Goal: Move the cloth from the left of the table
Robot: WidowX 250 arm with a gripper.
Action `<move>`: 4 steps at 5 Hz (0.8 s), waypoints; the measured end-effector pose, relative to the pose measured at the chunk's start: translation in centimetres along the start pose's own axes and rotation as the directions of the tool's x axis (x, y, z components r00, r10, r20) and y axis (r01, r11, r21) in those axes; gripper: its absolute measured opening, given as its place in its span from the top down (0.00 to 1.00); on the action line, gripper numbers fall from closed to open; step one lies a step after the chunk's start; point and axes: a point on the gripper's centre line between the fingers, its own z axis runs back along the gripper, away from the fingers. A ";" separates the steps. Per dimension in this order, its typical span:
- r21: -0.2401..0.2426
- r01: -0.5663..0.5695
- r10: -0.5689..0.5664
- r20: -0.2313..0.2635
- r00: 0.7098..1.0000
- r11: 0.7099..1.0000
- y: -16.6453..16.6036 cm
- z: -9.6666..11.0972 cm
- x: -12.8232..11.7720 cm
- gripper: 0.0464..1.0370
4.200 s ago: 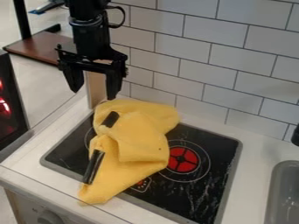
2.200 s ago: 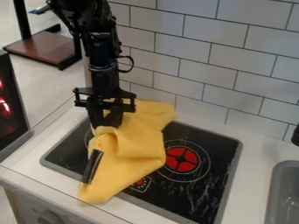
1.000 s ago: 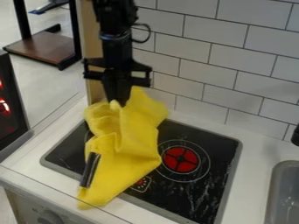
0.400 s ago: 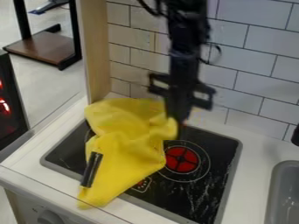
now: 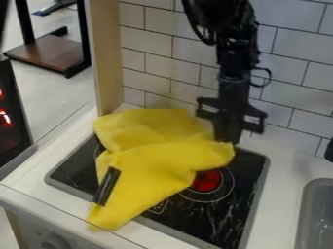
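Yellow cloth [image 5: 153, 168], one, on one black stovetop [image 5: 221, 219]; jaws [image 5: 226, 140] closed on its right corner.
White desk [image 5: 283, 189], one grey sink [image 5: 315, 214] at right, one tiled wall [image 5: 286, 63] behind.

Cloth [image 5: 153, 168], yellow with a black strip on its lower left part, rumpled and partly folded over itself, with soft, rounded creases. Its right-hand end, drawn out to a blunt corner, is held at the tip of the gripper [image 5: 226, 141]. The bulk lies to the left of the gripper in the view, a broad upper fold behind and a smoother layer in front. The lower end tapers to a narrow corner, well apart from the gripper, below and to its left
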 end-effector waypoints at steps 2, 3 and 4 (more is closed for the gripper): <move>-0.022 0.045 -0.045 0.010 0.999 0.999 -1.6 -0.2 1.4 0.78; 0.026 0.086 -0.086 0.016 0.996 0.996 -1.1 -0.2 1.5 0.49; 0.071 0.104 -0.106 0.022 0.994 0.992 -0.9 -0.2 2.4 0.18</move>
